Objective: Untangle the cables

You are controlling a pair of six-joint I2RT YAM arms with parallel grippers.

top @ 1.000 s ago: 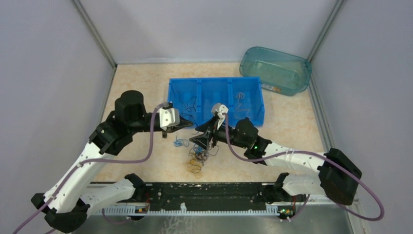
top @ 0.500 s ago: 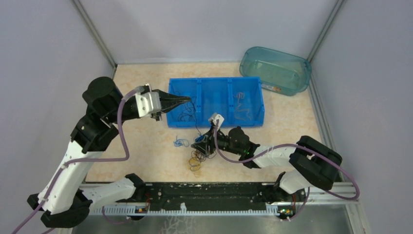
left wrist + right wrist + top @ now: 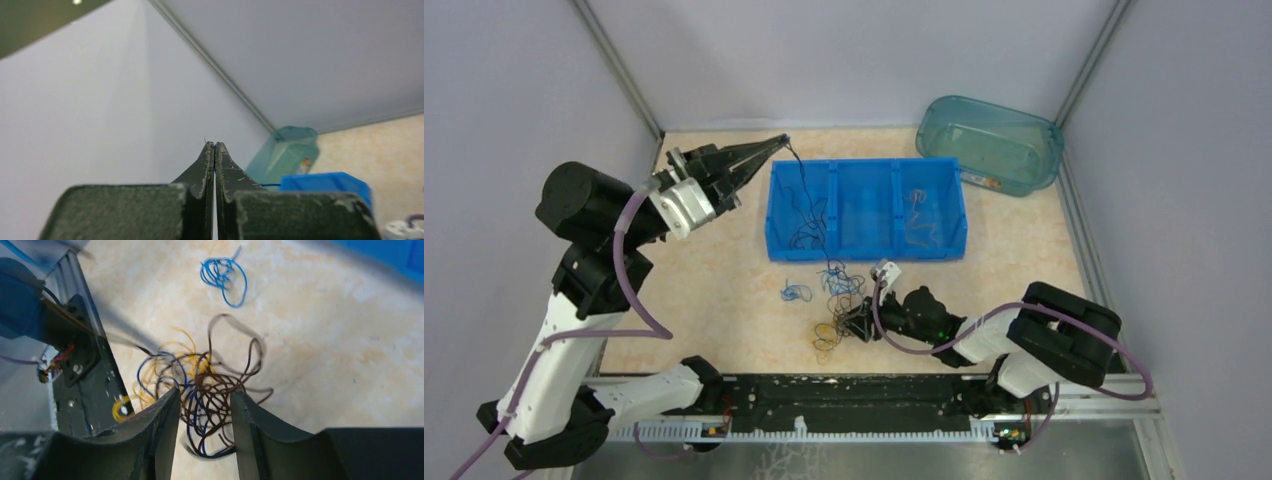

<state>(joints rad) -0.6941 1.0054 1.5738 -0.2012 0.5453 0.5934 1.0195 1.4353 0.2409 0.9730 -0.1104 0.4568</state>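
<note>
Top external view: the left gripper (image 3: 778,144), raised beside the blue three-compartment plastic bin (image 3: 864,248), is pinched shut on one thin dark wire (image 3: 803,184). That wire trails down to the tangle of blue, brown and yellow cables (image 3: 836,305) on the desk (image 3: 714,290). The right gripper (image 3: 205,395) straddles that tangle; it is not clamping. Unpinned, the knot could lift or cinch tighter.

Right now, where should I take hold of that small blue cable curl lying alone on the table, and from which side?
Pinch the blue curl at its bunched end, where several loops overlap, coming straight down from above. It lies flat on the table, apart from the tangle, so likely only a top approach catches wire.
</note>
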